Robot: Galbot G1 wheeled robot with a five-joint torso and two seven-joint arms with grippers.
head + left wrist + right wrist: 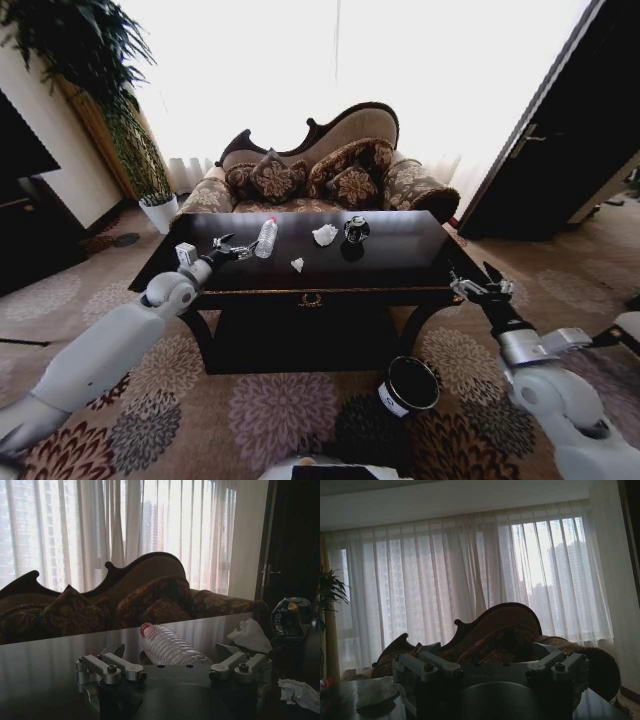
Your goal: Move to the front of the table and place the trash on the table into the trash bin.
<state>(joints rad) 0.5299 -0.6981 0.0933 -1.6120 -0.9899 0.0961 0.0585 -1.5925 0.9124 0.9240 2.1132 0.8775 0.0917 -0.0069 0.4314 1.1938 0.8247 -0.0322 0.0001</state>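
1. A sofa (320,165) with patterned cushions stands behind the table, under bright curtained windows; a potted plant (150,190) is at its left end

2. The black tabletop (400,255), glossy with a gold edge and a gold emblem on its front, lies across the middle of the head view, on a flower-patterned carpet (270,410)

3. The left arm reaches in over the tabletop's left part. The left claw (238,249) is spread open, its fingers (112,667) wide apart, low over the surface and just beside the bottle

4. The right arm is held beyond the tabletop's right front corner. The right claw (487,290) is open and holds nothing; it is well apart from all the trash

5. The trash bin (408,386) sits on the carpet in front of the table, right of centre, tilted so its dark mouth shows, with a white label on its side; the writing on it cannot be read

6. A clear plastic bottle (266,238) with a red cap lies on the tabletop, straight ahead of the left claw, between its open fingers in the left wrist view

7. A dark round can-like piece (356,230) stands right of centre; its printed lettering is too blurred to read

8. A white paper wad (325,235) lies just beside that piece, on its left

9. A smaller white scrap (297,264) lies nearer the front edge, right of the left claw
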